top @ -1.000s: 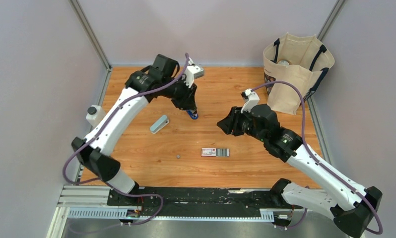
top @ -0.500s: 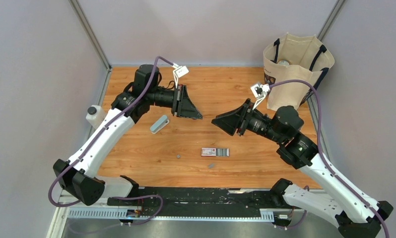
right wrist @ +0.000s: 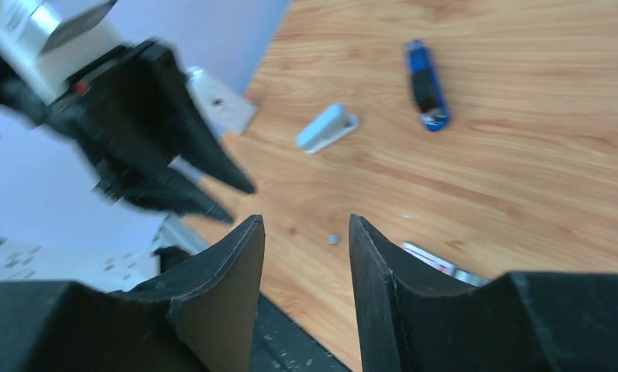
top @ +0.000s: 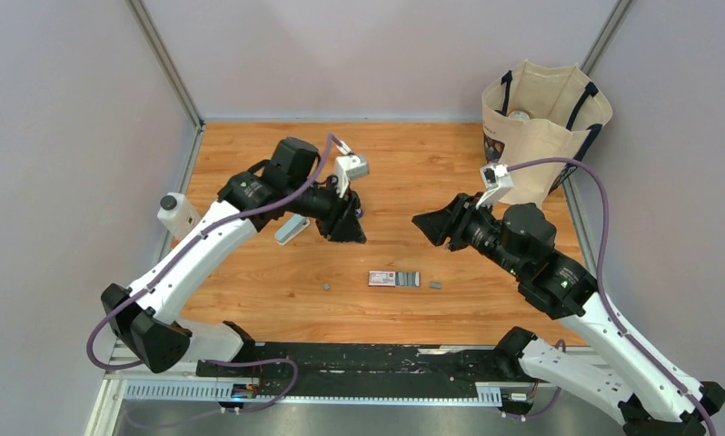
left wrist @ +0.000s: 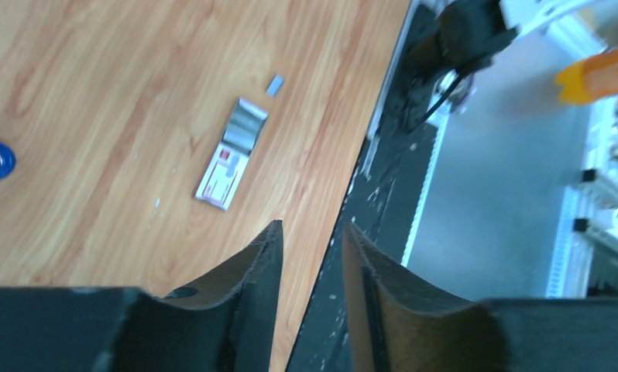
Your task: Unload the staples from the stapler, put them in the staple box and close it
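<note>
Both arms have swung round since a second ago, and a small grey strip, likely the staples (top: 436,283), now lies just right of the red-and-white box (top: 394,278). Beyond the box, toward the back of the table (top: 413,154), the stapler (right wrist: 427,85) lies flat. Its long axis lies at a slant to the right end effector (right wrist: 306,221). The left end effector (left wrist: 312,226) is nearer it. Both have their fingers parted and hold nothing. Bare wood surrounds the stapler.

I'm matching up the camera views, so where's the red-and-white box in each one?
Top: the box lies centre, toward the table's near edge.
Left wrist: the box is upper-left of centre, lying at a slant.
Right wrist: low, right of centre, only one end showing.
Shared landmark: the black rail along the table's near edge, seen in all three.
</note>
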You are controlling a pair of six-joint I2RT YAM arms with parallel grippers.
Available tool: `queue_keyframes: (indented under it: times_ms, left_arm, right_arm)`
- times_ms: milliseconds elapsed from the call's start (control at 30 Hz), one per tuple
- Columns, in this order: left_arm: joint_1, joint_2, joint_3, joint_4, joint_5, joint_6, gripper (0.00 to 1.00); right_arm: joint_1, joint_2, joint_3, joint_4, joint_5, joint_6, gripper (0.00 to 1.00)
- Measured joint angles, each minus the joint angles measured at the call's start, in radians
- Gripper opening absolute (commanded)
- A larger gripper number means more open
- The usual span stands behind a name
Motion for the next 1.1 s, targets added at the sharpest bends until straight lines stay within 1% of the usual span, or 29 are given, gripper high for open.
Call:
queue_keyframes:
  times_ms: [67, 133, 167, 267, 433, 600, 767, 933, 1100]
  left_arm:
    - [-0.051, 0.013, -0.011, -0.047, -0.076, 0.095, 0.57]
    - [-0.083, 0.032, -0.014, -0.079, -0.14, 0.172, 0.61]
    - [-0.115, 0.044, -0.014, -0.087, -0.164, 0.205, 0.63]
    - [-0.166, 0.105, -0.012, -0.1, -0.23, 0.3, 0.65]
    - [-0.221, 0.306, 0.053, -0.103, -0.304, 0.41, 0.66]
    - [-0.28, 0.539, 0.195, -0.095, -0.367, 0.481, 0.68]
    - [-0.362, 0.739, 0.362, -0.084, -0.398, 0.513, 0.68]
    - [-0.405, 0.868, 0.481, -0.065, -0.395, 0.513, 0.7]
    - [-0.432, 0.95, 0.541, -0.055, -0.381, 0.513, 0.7]
  right_arm:
    - [0.0, -0.003, 0.0, -0.071, 0.109, -0.003, 0.48]
    - [0.0, 0.001, 0.006, -0.149, 0.226, -0.005, 0.49]
    - [0.0, 0.004, 0.013, -0.183, 0.275, -0.006, 0.49]
    - [0.0, 0.009, 0.052, -0.274, 0.412, -0.013, 0.51]
    - [0.0, -0.077, 0.105, -0.305, 0.578, -0.048, 0.54]
    - [0.0, -0.174, 0.14, -0.295, 0.666, -0.076, 0.54]
    - [0.0, -0.242, 0.14, -0.284, 0.706, -0.095, 0.55]
    - [0.0, -0.248, 0.134, -0.282, 0.709, -0.109, 0.56]
    - [0.0, -0.246, 0.104, -0.283, 0.705, -0.126, 0.56]
